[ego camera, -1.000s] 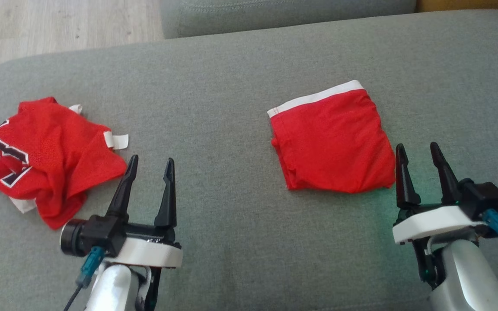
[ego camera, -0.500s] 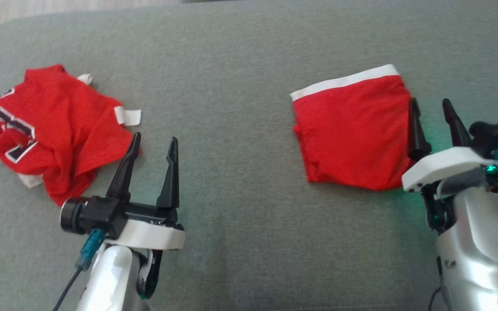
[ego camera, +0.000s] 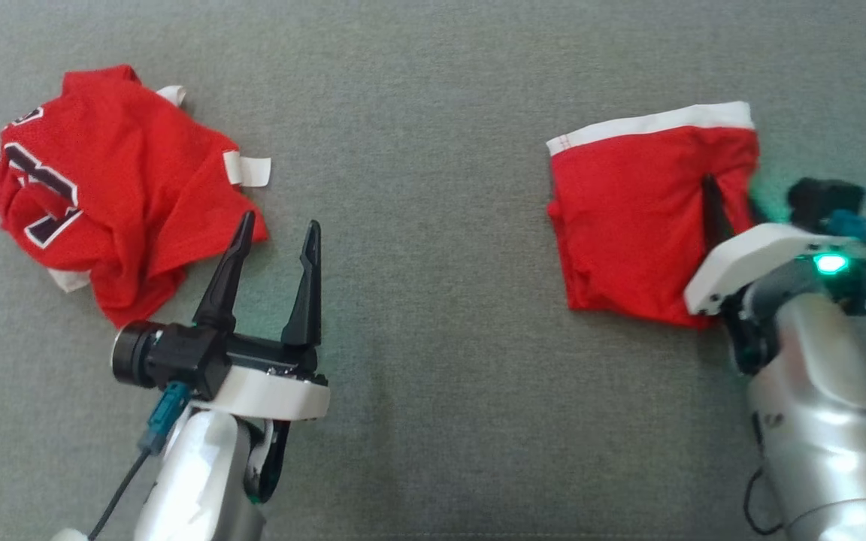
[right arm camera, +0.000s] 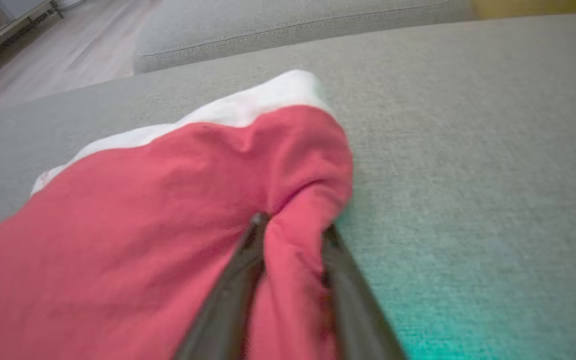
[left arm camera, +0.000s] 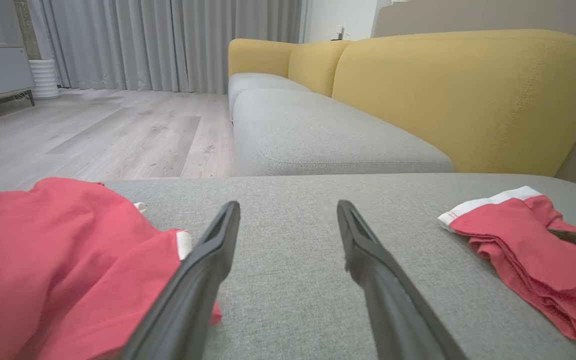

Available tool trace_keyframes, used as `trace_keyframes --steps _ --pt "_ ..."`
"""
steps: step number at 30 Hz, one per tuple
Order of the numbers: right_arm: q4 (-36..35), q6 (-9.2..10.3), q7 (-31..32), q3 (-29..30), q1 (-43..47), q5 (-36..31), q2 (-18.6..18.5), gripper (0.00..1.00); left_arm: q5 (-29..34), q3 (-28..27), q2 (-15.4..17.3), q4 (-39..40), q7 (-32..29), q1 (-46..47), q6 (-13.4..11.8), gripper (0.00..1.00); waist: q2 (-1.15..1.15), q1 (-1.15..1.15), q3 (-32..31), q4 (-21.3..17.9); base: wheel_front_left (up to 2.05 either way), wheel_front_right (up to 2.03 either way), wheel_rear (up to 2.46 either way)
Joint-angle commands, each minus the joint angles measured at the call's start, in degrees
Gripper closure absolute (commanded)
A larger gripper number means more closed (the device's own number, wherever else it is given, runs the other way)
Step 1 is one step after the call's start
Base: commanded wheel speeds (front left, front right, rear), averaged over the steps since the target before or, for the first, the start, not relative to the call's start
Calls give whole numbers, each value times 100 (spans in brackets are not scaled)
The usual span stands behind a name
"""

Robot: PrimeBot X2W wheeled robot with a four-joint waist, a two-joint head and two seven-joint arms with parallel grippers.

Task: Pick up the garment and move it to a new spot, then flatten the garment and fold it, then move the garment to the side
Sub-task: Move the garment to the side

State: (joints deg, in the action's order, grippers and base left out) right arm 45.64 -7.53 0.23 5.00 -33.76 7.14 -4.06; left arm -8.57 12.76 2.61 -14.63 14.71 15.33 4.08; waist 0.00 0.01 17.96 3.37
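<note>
My right claw (right arm camera: 294,225) pinches a raised ridge of the folded red shorts (ego camera: 628,225) at their right edge, a little below the white waistband (ego camera: 651,124). In the right wrist view the two fingers stand on both sides of this ridge, with red cloth between them. The shorts lie on the grey sofa seat (ego camera: 433,150), on my right side, well apart from the crumpled red jersey (ego camera: 102,173) on the left. My left claw (ego camera: 280,223) is spread wide and holds nothing; its tips are just beside the lower corner of the jersey.

I judge that the fold is done and that the step in hand is to move the shorts to the side. To do it well, the pinch must take all the layers, not only the top one. I cannot tell how many layers are between my fingers. If only the top layer is caught, the fold will probably open when I pull. So I should press firmly first, lift only a little, and drag slowly and low over the seat, so that the bundle follows as one piece. The cloth looks thin, so a quick pull is a risk. The left claw should keep clear of the jersey, so that it does not catch it.
</note>
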Motion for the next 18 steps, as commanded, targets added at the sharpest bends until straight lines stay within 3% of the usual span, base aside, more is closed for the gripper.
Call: trace_keyframes --steps 1,10,14,18 --pt "-17 4 -89 -307 14 -186 118 100 20 -224 27 155 29 172 -15 0 0 -1 -54 -79 0 0 0" --pt "-538 4 -180 -674 -31 -1007 -316 100 52 -359 27 197 29 79 -22 0 0 -1 -301 -417 0 0 0" --pt "-961 4 63 -970 49 -1156 -921 100 85 -417 27 256 29 67 -7 0 0 -1 -277 -532 0 0 0" --pt "-1218 4 255 -1025 136 -1221 -1753 100 100 -420 27 311 29 108 21 0 0 -1 -145 -538 0 0 0"
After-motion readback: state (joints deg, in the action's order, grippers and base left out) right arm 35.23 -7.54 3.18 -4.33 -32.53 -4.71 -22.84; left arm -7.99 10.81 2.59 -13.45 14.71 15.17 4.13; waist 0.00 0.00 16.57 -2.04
